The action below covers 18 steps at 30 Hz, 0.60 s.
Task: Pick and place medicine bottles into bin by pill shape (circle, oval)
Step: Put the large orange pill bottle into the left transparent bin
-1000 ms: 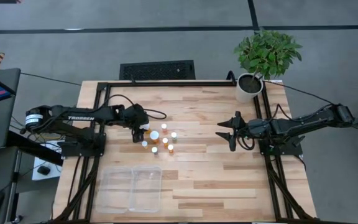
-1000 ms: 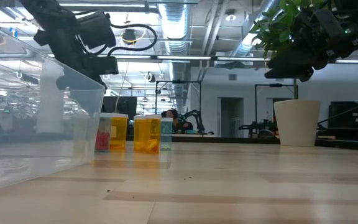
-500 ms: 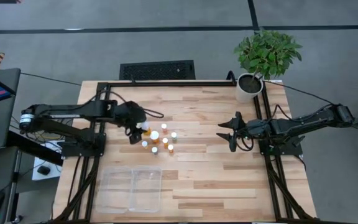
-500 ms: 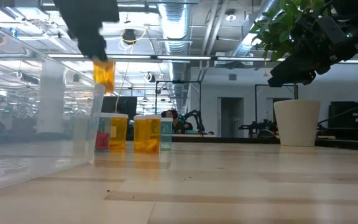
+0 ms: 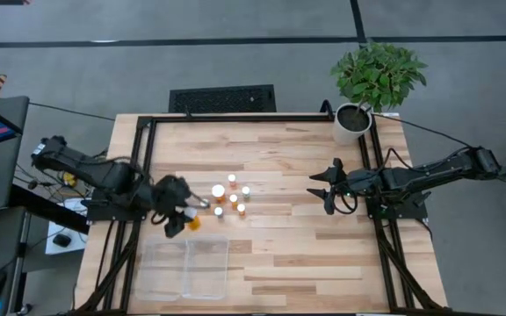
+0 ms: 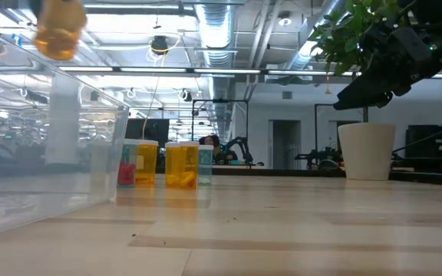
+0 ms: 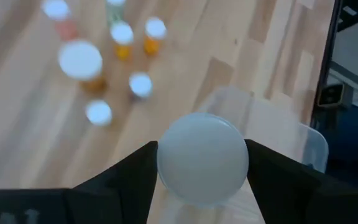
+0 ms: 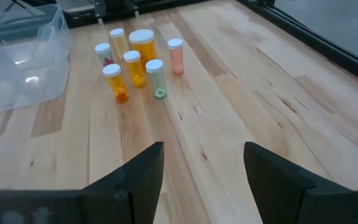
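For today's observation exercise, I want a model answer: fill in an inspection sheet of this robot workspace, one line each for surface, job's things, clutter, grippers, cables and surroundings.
Surface: wooden table, inside a black frame.
Job's things: clear two-compartment bin at the near left, nothing seen in it; seven bottles standing clustered mid-table; one more bottle held in the air near the bin's far edge.
Clutter: potted plant at the far right corner.
Grippers: left gripper shut on that bottle; right gripper open, nothing in it, hanging over the table's right side.
Cables: black cable running off past the plant.
Surroundings: grey floor, a black mat beyond the table.
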Each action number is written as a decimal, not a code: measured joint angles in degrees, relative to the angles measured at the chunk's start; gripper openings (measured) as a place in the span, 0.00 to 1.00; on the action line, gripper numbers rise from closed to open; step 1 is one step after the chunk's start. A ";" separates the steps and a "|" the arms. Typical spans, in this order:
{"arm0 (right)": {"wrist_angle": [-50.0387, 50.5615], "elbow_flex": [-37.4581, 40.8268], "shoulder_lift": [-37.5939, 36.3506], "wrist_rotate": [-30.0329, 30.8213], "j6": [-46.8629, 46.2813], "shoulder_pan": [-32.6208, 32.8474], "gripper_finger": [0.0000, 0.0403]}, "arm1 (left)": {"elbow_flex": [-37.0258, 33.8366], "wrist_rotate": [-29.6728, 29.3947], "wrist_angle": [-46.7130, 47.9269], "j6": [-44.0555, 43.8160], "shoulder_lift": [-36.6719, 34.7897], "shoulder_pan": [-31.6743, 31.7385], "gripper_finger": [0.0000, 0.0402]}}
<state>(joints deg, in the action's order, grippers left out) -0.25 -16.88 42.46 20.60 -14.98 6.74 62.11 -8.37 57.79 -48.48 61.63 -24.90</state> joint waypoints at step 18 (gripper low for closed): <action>-0.09 0.00 0.00 -0.15 -0.13 -0.02 0.58 | -0.02 -11.60 7.05 -39.92 9.55 -31.87 0.55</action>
<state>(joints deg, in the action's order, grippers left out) -0.34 -16.88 42.46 20.45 -15.11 6.72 62.08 -19.97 64.84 -88.40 71.18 -56.78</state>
